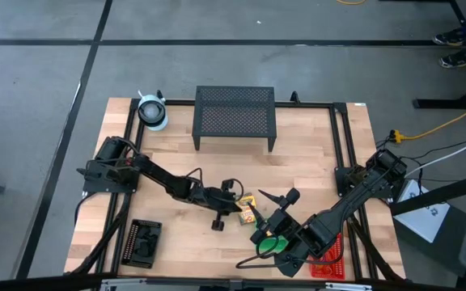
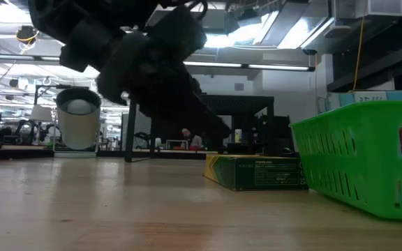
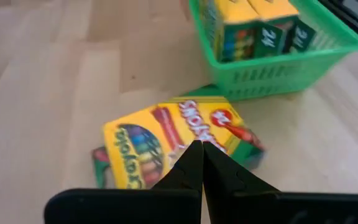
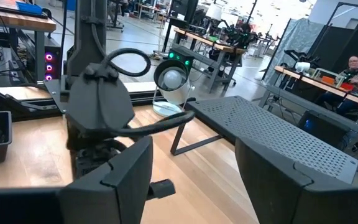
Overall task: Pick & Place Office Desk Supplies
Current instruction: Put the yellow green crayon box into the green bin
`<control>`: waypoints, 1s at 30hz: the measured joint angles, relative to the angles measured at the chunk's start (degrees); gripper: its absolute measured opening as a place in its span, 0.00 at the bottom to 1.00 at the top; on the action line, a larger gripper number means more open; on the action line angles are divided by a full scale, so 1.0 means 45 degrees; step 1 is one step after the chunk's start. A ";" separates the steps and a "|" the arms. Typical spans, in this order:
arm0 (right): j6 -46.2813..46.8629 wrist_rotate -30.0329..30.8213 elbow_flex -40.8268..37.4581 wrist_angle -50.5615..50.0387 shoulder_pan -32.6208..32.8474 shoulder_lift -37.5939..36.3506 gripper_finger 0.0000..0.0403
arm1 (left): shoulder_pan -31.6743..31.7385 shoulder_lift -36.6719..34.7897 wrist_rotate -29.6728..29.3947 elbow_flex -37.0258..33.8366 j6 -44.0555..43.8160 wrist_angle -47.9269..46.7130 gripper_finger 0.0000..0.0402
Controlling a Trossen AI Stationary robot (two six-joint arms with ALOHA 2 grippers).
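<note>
High view: the left gripper (image 1: 235, 202) sat beside the crayon box (image 1: 247, 208), just short of the green tray (image 1: 267, 240); the right gripper (image 1: 285, 202) hung high near the box. The black tray (image 1: 142, 243) lay near the front left, the red tray (image 1: 330, 257) under the right arm.

Low view: the box (image 2: 255, 172) lay flat on the table, close beside the tray (image 2: 368, 162).

Left wrist view: fingers (image 3: 194, 163) pressed together, empty, tips over the box (image 3: 173, 142) — two boxes already stood in the tray (image 3: 272, 56).

Right wrist view: fingers (image 4: 129, 168) spread wide, holding nothing.

Risk, as judged: shut tips would only shove the box — and the arms stand close enough to clash.
</note>
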 joint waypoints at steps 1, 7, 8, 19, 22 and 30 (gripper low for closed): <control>0.0000 -0.0026 0.0000 0.0000 0.0000 0.0000 0.57 | 0.0069 0.0000 0.0048 0.0000 -0.0095 -0.0179 0.00; 0.0000 -0.0097 0.0000 0.0002 0.0000 0.0000 0.57 | 0.0172 -0.0028 -0.0819 0.0002 -0.0525 -0.1534 0.00; 0.0000 -0.0097 0.0000 0.0000 0.0000 0.0000 0.57 | 0.0209 -0.0024 -0.0864 0.0000 -0.0505 -0.1492 0.01; 0.0000 -0.0094 0.0000 0.0000 0.0000 0.0000 0.57 | 0.0139 -0.0015 -0.0097 -0.0010 -0.0381 -0.0578 0.00; -0.0005 -0.0092 0.0000 0.0005 0.0000 0.0000 0.57 | 0.0392 0.0017 -0.0192 -0.0010 -0.0385 -0.0740 0.00; 0.0005 -0.0092 0.0000 0.0000 -0.0024 0.0000 0.57 | 0.0886 0.1168 0.0569 0.0054 -0.0849 0.0297 0.00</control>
